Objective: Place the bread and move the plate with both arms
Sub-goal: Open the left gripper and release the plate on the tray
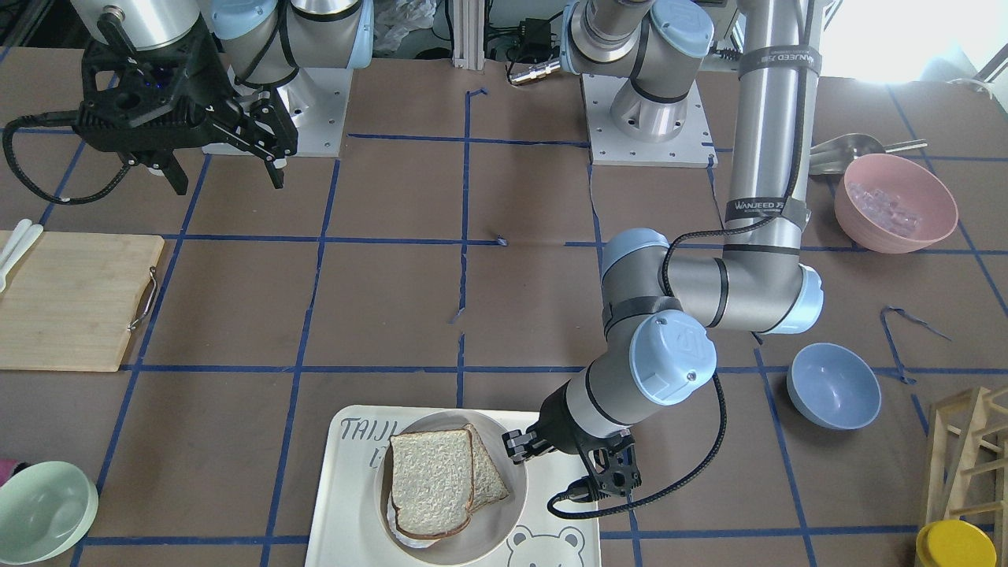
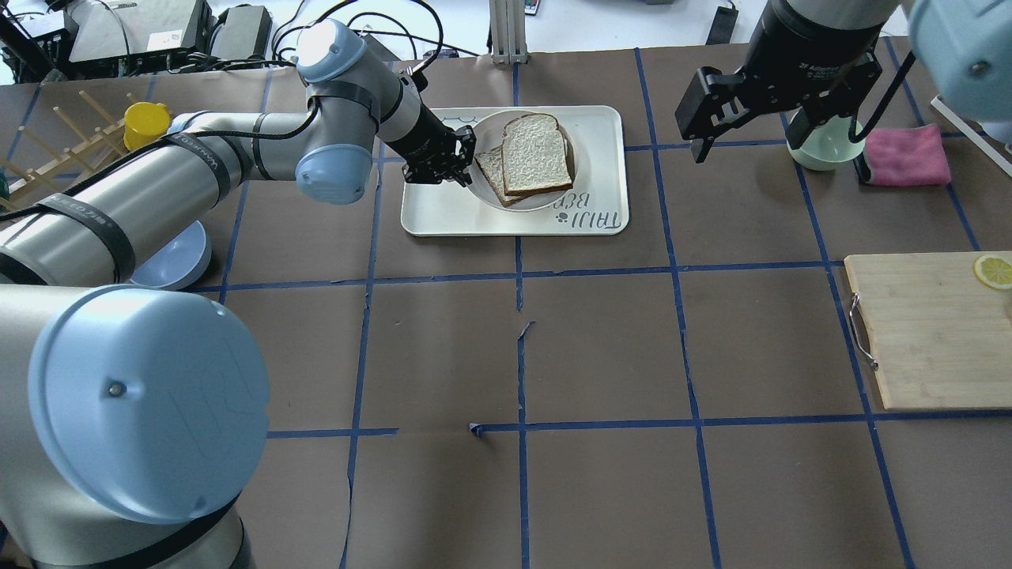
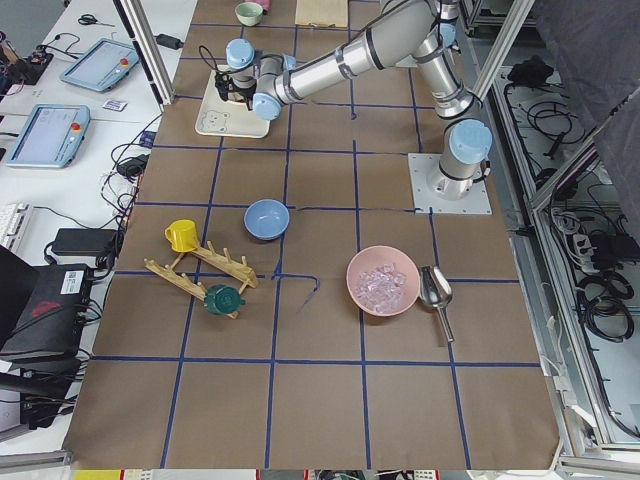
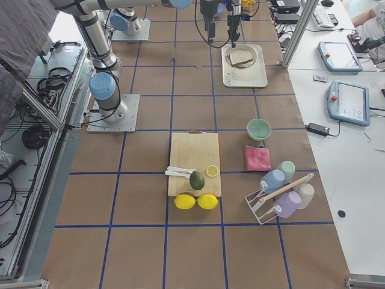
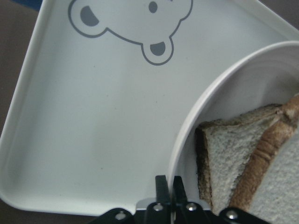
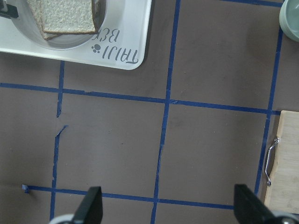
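Off-white round plate point(image 1: 498, 526) holds cream bread slice point(image 1: 431, 480); our left gripper point(image 1: 512, 447) pinches its rim, right gripper point(image 1: 228, 169) spread over brown table point(image 1: 535, 299).

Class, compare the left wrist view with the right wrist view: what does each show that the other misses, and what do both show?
Only the left wrist view: the bear drawing on the tray, and the left gripper pinching the plate rim. Only the right wrist view: the TAIJI lettering, blue tape lines, the cutting board, a green bowl edge, and the right gripper, fingers wide apart. Both: tray, plate and bread.
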Controlling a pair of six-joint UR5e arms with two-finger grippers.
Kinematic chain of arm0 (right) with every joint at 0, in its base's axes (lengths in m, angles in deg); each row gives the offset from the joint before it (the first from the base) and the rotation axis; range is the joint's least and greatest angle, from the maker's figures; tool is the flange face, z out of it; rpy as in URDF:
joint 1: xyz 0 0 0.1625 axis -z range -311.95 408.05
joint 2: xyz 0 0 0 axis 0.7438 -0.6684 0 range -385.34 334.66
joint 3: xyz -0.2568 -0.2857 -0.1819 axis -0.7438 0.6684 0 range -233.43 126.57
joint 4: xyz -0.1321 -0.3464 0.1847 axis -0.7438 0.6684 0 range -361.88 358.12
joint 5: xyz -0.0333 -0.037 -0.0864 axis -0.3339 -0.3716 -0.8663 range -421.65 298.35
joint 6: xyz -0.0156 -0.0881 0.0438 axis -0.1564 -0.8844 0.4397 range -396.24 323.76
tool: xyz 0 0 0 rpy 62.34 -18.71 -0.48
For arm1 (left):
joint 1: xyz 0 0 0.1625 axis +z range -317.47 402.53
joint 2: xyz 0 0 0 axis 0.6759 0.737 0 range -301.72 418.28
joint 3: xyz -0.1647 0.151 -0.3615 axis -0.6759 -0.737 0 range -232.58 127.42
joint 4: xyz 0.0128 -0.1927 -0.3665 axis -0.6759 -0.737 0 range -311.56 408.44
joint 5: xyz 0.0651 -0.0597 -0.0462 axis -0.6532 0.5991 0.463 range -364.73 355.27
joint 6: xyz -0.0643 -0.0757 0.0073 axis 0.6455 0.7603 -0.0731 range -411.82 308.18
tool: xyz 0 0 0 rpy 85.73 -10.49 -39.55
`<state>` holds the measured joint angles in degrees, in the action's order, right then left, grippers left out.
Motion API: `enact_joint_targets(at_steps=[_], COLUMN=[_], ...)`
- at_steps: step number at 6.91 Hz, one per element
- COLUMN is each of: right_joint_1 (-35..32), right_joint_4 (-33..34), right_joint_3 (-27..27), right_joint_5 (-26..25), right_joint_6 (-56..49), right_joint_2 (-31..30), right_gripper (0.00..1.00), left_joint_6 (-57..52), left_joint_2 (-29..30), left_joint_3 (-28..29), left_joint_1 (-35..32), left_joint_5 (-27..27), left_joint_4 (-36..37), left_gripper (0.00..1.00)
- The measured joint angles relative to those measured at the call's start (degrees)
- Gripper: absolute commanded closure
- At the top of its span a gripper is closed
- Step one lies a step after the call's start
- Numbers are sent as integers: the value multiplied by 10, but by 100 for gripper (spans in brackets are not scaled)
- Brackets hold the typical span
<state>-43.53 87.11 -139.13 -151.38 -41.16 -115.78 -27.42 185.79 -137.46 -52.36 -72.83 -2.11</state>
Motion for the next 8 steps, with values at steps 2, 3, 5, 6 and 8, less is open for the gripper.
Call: enact_joint_targets(at_steps=[2, 3, 5, 6, 8], right_joint_1=[0, 0, 0, 0, 0], right_joint_4=[0, 0, 0, 0, 0], right_joint_3=[0, 0, 0, 0, 0], right_joint_5=[0, 0, 0, 0, 0], right_joint_6=[0, 0, 0, 0, 1], right_joint_2=[0, 0, 0, 0, 0], right_gripper=[0, 0, 0, 0, 0], left_joint_6=[1, 0, -1, -1, -2], left_joint_2=[10, 8, -16, -43, -123], left_joint_3=[2, 1, -3, -7, -10], left_joint_1=[1, 1, 1, 2, 0], left_joint_5=[-1, -4, -11, -15, -18], left_joint_4=[0, 0, -9, -30, -134], left_gripper=[45, 10, 0, 0, 0])
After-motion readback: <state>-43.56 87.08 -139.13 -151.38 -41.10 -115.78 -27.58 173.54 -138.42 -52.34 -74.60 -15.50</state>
